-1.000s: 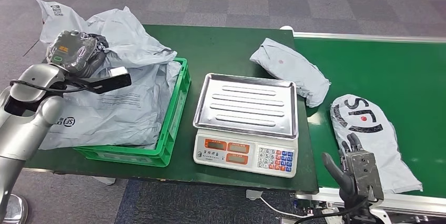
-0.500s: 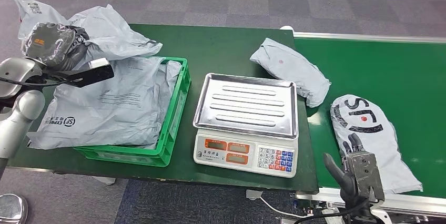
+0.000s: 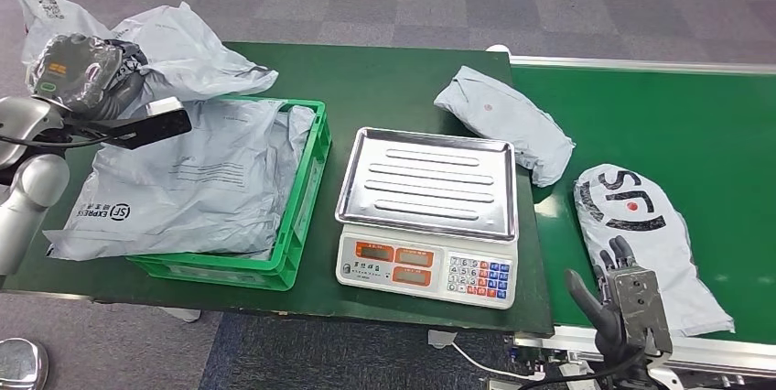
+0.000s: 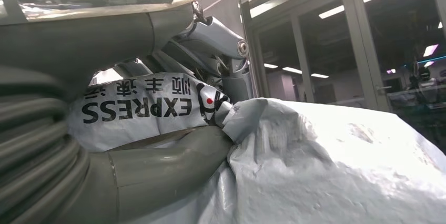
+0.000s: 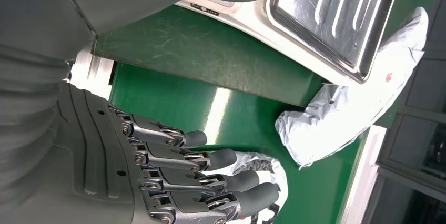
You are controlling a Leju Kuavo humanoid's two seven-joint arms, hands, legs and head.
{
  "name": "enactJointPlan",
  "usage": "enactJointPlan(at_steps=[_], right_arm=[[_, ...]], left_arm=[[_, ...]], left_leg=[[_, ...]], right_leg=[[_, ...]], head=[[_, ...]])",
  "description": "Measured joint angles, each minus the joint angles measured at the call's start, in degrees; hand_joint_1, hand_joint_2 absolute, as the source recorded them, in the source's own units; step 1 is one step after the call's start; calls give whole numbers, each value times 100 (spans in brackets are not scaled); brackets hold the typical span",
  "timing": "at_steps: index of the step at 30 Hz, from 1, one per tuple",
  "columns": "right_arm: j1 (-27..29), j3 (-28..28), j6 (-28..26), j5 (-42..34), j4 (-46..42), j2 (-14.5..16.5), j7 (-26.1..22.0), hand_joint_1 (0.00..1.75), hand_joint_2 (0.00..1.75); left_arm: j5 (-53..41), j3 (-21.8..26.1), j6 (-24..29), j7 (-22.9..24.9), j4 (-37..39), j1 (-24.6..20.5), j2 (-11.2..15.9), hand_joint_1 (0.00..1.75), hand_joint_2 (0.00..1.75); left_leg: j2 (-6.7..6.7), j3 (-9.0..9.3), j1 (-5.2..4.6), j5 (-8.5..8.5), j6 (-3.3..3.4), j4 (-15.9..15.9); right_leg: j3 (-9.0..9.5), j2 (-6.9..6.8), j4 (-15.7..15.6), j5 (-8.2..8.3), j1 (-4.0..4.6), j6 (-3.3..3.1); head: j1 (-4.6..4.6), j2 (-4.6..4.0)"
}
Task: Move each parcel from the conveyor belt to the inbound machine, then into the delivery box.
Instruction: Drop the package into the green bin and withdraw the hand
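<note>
Fingers (image 4: 173, 155) of our left hand (image 3: 82, 74) clutch a grey courier bag (image 3: 183, 42) by its bunched corner, holding it aloft at the far left edge of the green crate (image 3: 307, 198), where another flat parcel (image 3: 183, 184) already lies. Our right hand (image 3: 622, 303) hangs with fingers (image 5: 210, 158) loosely spread and holding nothing, low beside the black-lettered parcel (image 3: 641, 225) on the conveyor belt (image 3: 695, 124). A second grey parcel (image 3: 508, 120) straddles the seam between belt and table, just beyond the scale (image 3: 425, 216), whose steel tray sits bare. We judge these bags light, limp and slick: the film creases and sags, so contents may slide within. A gathered fold or the padded middle looks the surest hold; a flat face would likely slip.
</note>
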Motion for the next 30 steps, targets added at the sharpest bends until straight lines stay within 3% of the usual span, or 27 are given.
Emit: enactJointPlan(at_steps=[13, 30], right_arm=[[77, -126, 34, 46, -39, 90, 32, 0, 175], [87, -188, 94, 79, -89, 138, 47, 0, 175]], left_arm=[[346, 196, -2, -3, -744, 681, 192, 175, 175], [337, 393, 15, 7, -1129, 1107, 234, 175, 175]], left_leg=[[1, -3, 0, -1, -1, 0], [1, -4, 0, -1, -2, 0]], right_leg=[[-3, 0, 0, -2, 0, -2], [-5, 1, -1, -1, 1, -3]], head=[[0, 0], [1, 0]])
